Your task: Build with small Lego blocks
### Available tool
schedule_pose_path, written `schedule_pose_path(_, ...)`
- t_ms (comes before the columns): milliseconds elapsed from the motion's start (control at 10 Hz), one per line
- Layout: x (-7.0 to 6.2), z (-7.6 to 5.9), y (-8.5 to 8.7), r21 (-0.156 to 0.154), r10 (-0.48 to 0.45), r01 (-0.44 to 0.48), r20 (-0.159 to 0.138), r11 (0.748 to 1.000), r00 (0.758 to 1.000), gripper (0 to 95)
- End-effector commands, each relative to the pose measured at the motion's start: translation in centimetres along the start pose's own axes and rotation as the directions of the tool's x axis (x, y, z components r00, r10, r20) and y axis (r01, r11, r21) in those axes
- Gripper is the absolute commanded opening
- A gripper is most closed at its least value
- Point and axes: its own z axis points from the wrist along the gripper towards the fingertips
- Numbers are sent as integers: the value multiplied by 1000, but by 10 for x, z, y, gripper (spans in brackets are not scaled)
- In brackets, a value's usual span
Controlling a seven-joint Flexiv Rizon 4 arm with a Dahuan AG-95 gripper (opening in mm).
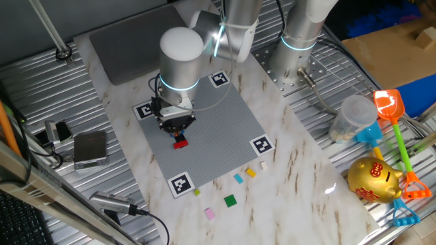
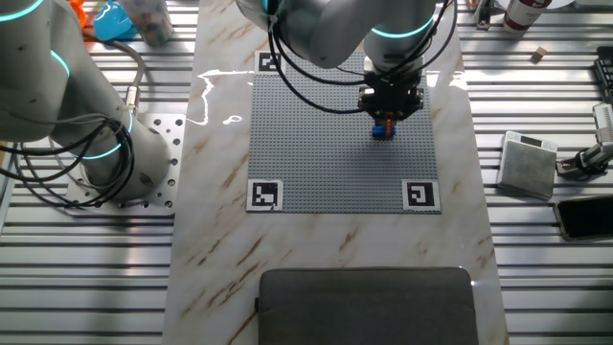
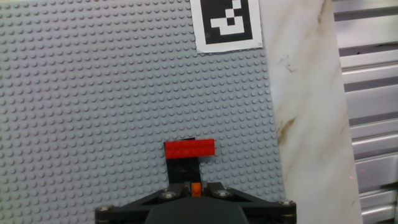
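Six loose bricks lie on the marble tabletop (image 1: pixel 300 170) just past the baseplate's (image 1: pixel 218 129) edge: white (image 1: pixel 264 165), orange-yellow (image 1: pixel 251 173), light blue (image 1: pixel 238 179), a small yellow-green one (image 1: pixel 197 192), green (image 1: pixel 231 200) and pink (image 1: pixel 210 214). On the grey studded baseplate stands a small stack (image 3: pixel 188 157): a flat red brick (image 3: pixel 189 148) over a black one, with blue showing in the other fixed view. An orange brick (image 3: pixel 195 186) sits between the fingers (image 3: pixel 195 189), which pinch it; most of it is hidden. Three corner markers show in one fixed view; the arm hides the fourth corner.
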Motion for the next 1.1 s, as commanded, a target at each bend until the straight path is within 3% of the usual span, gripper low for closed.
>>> schedule_pose_path(100, 1, 0, 0, 6, 3, -3, -2, 1000, 1000, 0)
schedule_pose_path(900, 1, 2, 0, 18, 10, -10, -1, 1000, 1000, 0)
schedule_pose_path(1000, 1, 2, 0, 20, 7, -7, 0, 1000, 1000, 190)
schedule_pose_path(1100, 1, 2, 0, 23, 5, -5, 0, 1000, 1000, 190)
